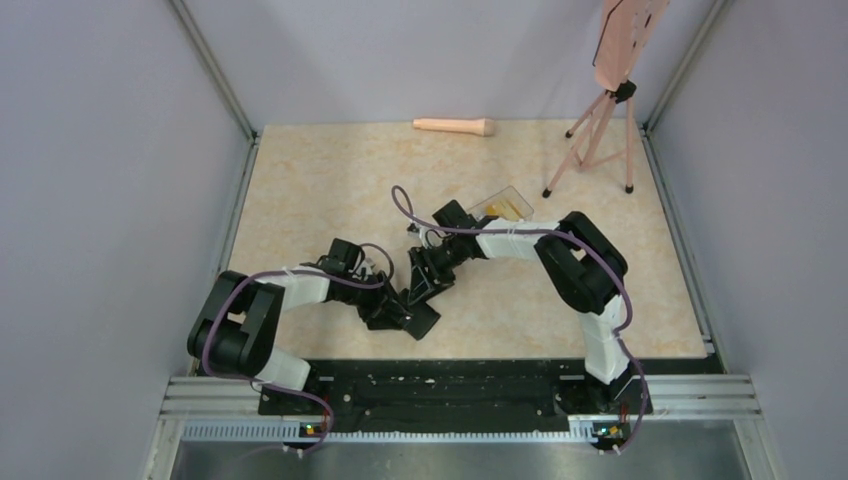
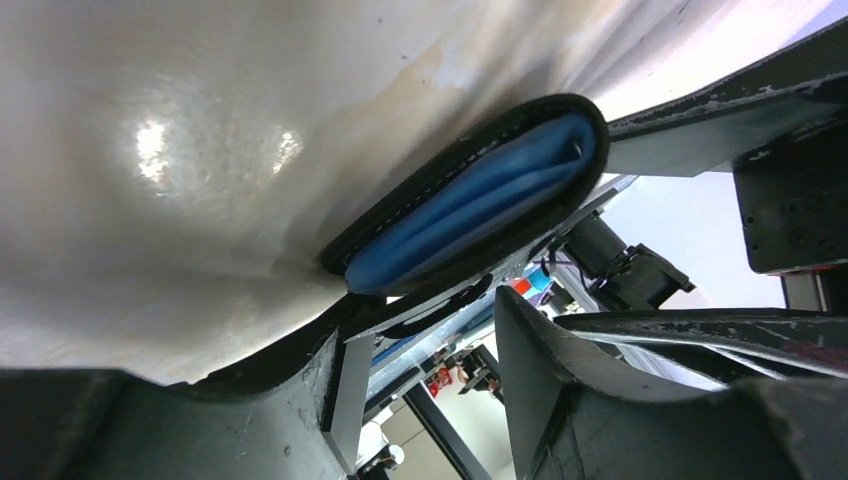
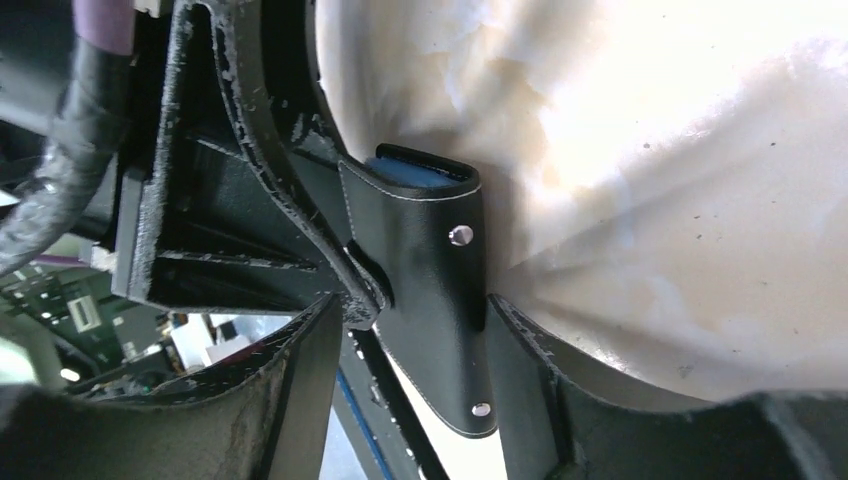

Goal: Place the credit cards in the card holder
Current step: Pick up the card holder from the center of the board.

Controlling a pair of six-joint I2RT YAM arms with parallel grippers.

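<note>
From above, the left arm reaches rightward from its base across the near part of the table [image 1: 300, 190]. The left gripper [image 2: 420, 318] has its fingers spread apart and pinches nothing; the room shows through the gap between them. Just past those fingertips is the card holder [image 3: 440, 300], near the middle front of the table where the two arms meet; whether it rests on the surface I cannot tell. In the left wrist view it is seen edge-on, with its long axis slanting from lower left to upper right. Its black covers are slightly parted and the blue pockets show between them. In the right wrist view its long axis runs along the fingers. The blue-lined mouth points away from the camera towards the table, and the black flap with two metal studs faces the lens. The right gripper [image 3: 415, 300] straddles it, with one finger touching the holder's edge. On the other side a finger of the left arm sits between pad and holder, so I cannot tell whether the right one is clamped. Further right and back, beyond the right forearm, a clear box [image 1: 520, 198] lies on the table with yellow-orange credit cards [image 1: 494, 210] inside, well apart from the holder. A pink cylinder [image 1: 455, 126] lies at the back edge, and a pink tripod [image 1: 598, 140] stands at the back right
</note>
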